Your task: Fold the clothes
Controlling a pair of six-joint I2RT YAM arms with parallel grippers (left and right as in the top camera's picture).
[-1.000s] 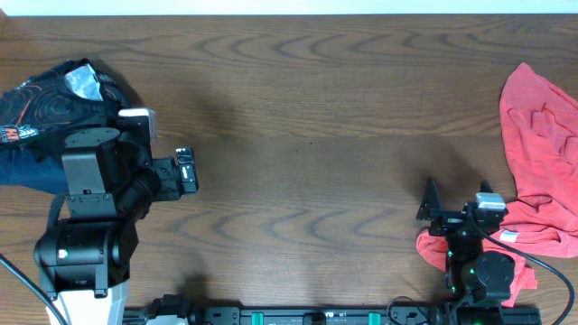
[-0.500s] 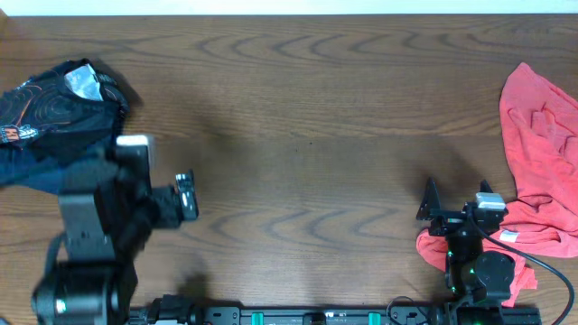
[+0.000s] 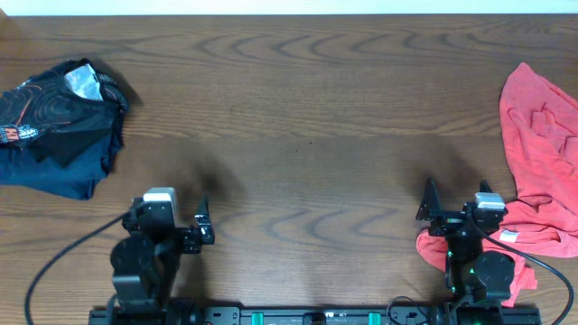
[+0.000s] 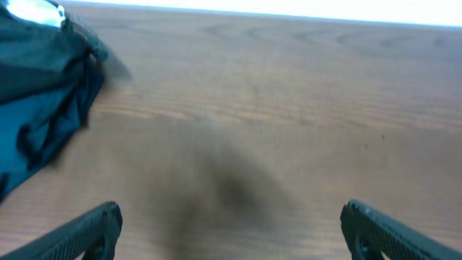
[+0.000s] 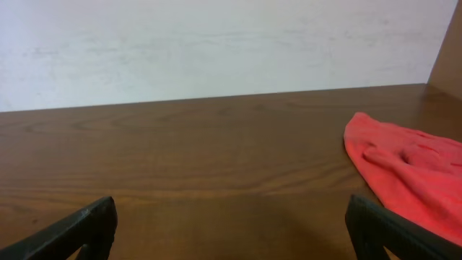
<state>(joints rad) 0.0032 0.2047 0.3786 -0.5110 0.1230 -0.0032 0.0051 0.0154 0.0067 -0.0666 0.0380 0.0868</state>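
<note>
Black jersey lies well ahead-left of left gripper; coral shirt just right of right gripper (both wide open, empty).

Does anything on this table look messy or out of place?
Yes. The red shirt lies crumpled at the right edge, its lower part running beneath the right arm. The black jersey sits bunched at the left edge. Neither is folded.
</note>
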